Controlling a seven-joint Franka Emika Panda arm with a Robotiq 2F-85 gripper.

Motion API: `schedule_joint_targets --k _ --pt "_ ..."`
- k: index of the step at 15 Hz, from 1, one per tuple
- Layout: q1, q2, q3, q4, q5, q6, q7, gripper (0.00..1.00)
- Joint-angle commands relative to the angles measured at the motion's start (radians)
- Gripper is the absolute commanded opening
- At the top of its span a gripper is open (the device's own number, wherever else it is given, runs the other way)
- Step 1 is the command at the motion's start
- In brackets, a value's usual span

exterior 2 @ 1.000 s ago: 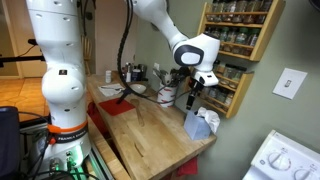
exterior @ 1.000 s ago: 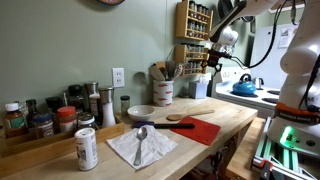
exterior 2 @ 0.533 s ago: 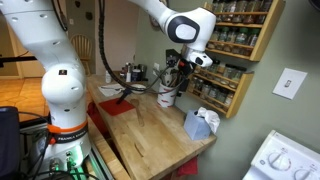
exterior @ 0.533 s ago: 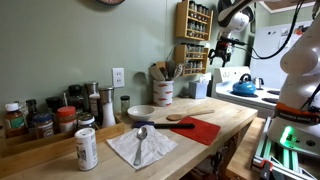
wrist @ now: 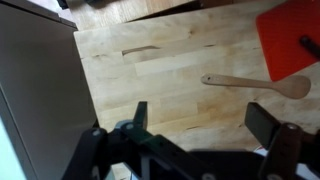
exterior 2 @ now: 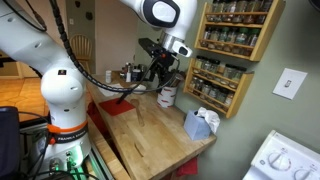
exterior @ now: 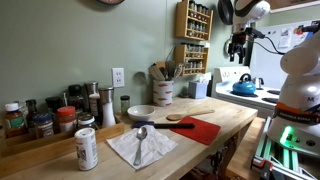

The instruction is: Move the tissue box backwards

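Up high, the tool [exterior: 238, 47] hangs in the air well above the wooden surface [exterior: 226, 117], touching nothing. In the wrist view its two dark fingers [wrist: 139, 117] stand wide apart with only bare wood showing between them, so the tool [wrist: 200, 128] is open and holds nothing.

The tissue box [exterior 2: 200, 124] stands upright on the surface [exterior 2: 150, 138], near the corner that lies below the wall-mounted spice rack [exterior 2: 232, 48]. It is pale blue, with white tissue poking from its top. In an exterior view the tissue box [exterior: 199, 89] sits at the far end of the surface, just beside a white crock [exterior: 163, 93] filled with wooden utensils, and the spice rack [exterior: 194, 34] hangs on the wall above them. A darker blue kettle [exterior: 243, 87] sits beyond it on a white stove. The tool [exterior 2: 157, 70] is well apart from the box, raised over the surface nearer the crock [exterior 2: 167, 97].

Below the wrist camera lies a wooden spoon [wrist: 255, 84] on the surface [wrist: 150, 75], and the corner of a red mat [wrist: 290, 38] shows at the upper right. In an exterior view the red mat [exterior: 197, 129] lies near the front edge, with a white napkin [exterior: 138, 147] carrying a metal spoon [exterior: 141, 137], a can [exterior: 87, 148] and a bowl [exterior: 141, 112] nearby.
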Motion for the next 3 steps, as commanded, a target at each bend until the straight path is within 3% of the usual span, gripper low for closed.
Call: schedule_joint_targets --k 1,3 --pt "0.009 -0.026 -0.012 -0.016 -0.008 -0.005 -0.012 1.0" --pt "0.01 -0.057 -0.016 -0.037 -0.011 -0.005 -0.026 1.0"
